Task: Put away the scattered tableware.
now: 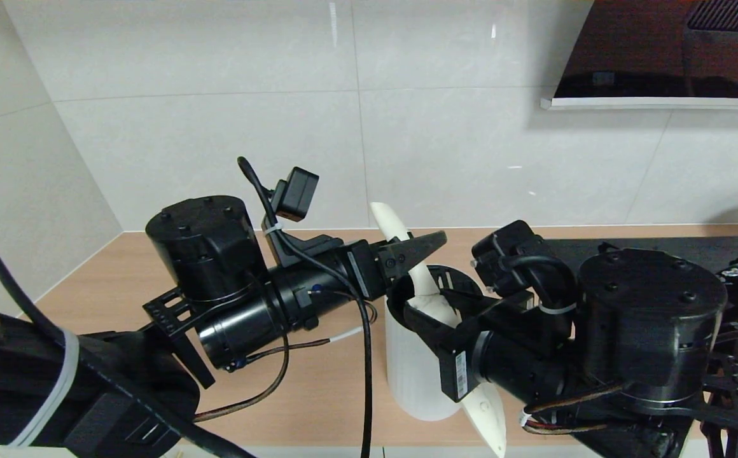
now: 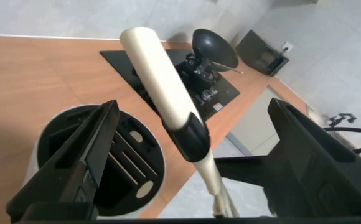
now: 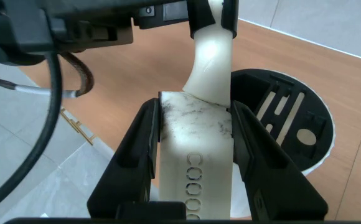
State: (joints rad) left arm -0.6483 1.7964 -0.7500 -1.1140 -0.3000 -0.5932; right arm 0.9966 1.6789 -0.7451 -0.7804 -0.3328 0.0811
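Spatula [image 1: 389,224] clamped by its broad blade in the closed right claw [image 3: 196,115], tilted over the white holder [image 1: 410,381], handle up between the wide-open jaws of the left claw [image 2: 190,109]. Not yet in any slot, so judged about midway: upending, lowering and letting go left.

Utensil holder [image 1: 415,381]: we see it on the tabletop [image 1: 318,388], near the front edge.
Spatula [image 1: 389,224]: tilted over the holder's mouth, handle to the back, blade toward us.
Right gripper [image 3: 194,109]: fingers pressed on both sides of the blade.
Left gripper [image 2: 193,106]: left of the holder, handle between its spread fingers.
Cooktop [image 1: 655,245]: right of the holder, behind it.
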